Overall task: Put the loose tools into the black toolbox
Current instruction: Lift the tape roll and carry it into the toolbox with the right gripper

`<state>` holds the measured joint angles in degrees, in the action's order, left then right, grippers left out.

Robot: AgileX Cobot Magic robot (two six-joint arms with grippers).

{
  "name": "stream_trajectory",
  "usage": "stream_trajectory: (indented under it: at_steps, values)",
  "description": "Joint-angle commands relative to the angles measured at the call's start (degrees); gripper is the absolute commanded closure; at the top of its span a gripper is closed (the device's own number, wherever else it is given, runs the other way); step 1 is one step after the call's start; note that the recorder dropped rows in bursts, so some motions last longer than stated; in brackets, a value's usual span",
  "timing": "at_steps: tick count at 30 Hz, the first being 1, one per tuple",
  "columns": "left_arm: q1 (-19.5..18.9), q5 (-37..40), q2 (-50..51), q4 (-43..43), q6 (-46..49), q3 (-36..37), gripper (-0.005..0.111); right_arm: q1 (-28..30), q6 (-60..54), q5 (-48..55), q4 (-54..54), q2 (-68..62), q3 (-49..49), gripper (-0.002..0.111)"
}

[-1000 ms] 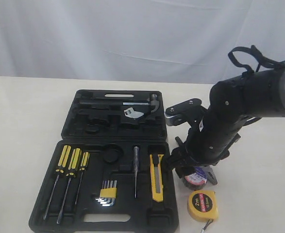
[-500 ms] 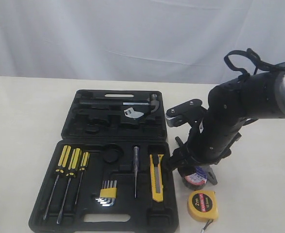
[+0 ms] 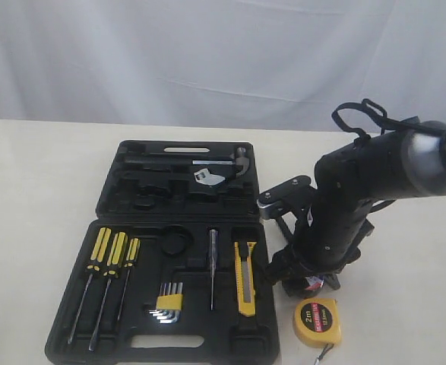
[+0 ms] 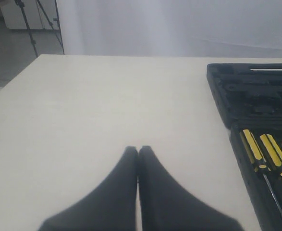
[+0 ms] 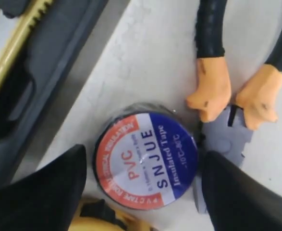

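The black toolbox (image 3: 223,338) lies open, right claw (image 5: 144,154) at the tape roll (image 5: 131,166).
The left claw (image 4: 138,153) is pinched together; utility knife (image 3: 245,280) lies in the toolbox; right claw, spread wide, straddles the roll on the worktop (image 3: 40,190) beside toolbox, pliers (image 5: 213,91) and tape measure (image 3: 317,322).

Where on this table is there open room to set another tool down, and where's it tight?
Widest bare table lies left of the toolbox, to the table's edge. A narrower strip runs between the toolbox and the curtain. Tight: right of the toolbox, where the open right pincer straddles the tape roll, with pliers and tape measure close by.
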<state>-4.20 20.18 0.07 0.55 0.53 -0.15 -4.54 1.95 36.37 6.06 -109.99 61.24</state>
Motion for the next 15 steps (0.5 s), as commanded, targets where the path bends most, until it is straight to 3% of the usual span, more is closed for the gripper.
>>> stream_trajectory:
  at_steps: [1, 9, 15]
  values:
    - [0.27, -0.57, -0.07, -0.55, -0.11, 0.15, 0.107, 0.38, 1.42, -0.24, 0.77, -0.01, 0.31, 0.043]
    - [0.27, -0.57, -0.07, -0.55, -0.11, 0.15, 0.107, 0.38, 1.66, -0.03, 0.66, -0.35, 0.31, 0.045]
    - [0.27, -0.57, -0.07, -0.55, -0.11, 0.15, 0.107, 0.38, 2.29, -0.03, 0.66, -0.35, 0.31, 0.075]
